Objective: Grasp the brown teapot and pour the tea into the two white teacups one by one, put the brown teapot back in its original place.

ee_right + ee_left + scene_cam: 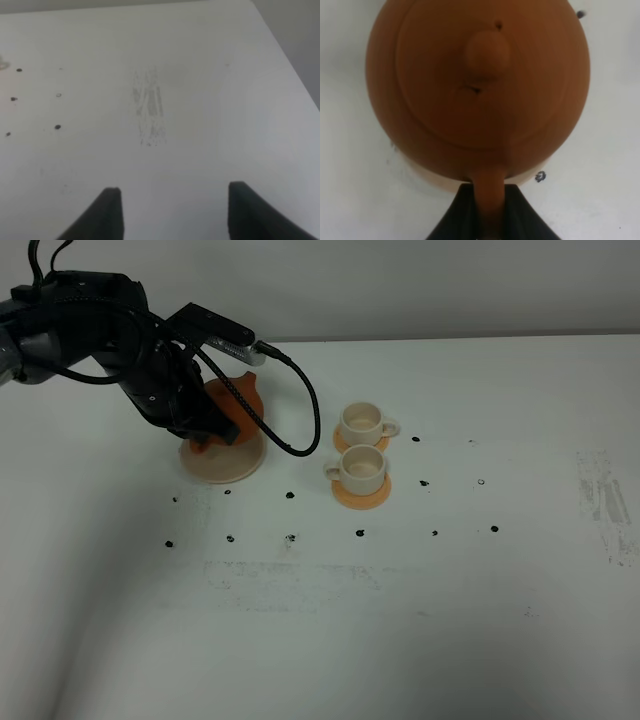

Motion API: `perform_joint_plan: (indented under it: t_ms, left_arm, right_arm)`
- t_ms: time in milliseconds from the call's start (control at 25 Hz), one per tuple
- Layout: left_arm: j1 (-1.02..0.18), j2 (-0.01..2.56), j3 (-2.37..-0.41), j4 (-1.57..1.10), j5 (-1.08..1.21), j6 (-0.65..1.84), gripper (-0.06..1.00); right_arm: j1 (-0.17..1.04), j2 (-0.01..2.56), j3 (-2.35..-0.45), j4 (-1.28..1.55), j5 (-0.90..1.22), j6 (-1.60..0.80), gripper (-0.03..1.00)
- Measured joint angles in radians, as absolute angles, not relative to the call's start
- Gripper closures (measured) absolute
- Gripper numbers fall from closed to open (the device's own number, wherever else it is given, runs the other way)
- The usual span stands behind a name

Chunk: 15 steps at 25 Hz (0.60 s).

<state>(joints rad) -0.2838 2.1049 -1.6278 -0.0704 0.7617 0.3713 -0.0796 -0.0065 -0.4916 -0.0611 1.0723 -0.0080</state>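
The brown teapot (236, 398) is over the beige saucer (226, 468), the original place, at the left of the table; whether it rests on it I cannot tell. The left arm hides most of the pot. In the left wrist view the brown teapot (480, 85) is seen from above, lid knob up. My left gripper (487, 205) is shut on its loop handle, a black finger (455, 220) on each side. The two white teacups (362, 422) (360, 469) stand upright to the right of the pot. My right gripper (172, 210) is open over bare table.
Each cup stands on an orange coaster (364, 496). Small black dots (291, 537) mark the white table (400, 620). A scuffed grey patch (600, 495) lies at the far right, also under the right wrist camera as a grey patch (149, 107).
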Motion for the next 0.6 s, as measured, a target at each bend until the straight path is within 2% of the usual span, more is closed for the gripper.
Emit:
perform_joint_plan:
  t_ms: [600]
  left_arm:
    - [-0.303, 2.055, -1.628, -0.184, 0.751, 0.812, 0.84]
  right_arm:
    - [-0.08, -0.006, -0.492, -0.061, 1.072, -0.008, 0.52]
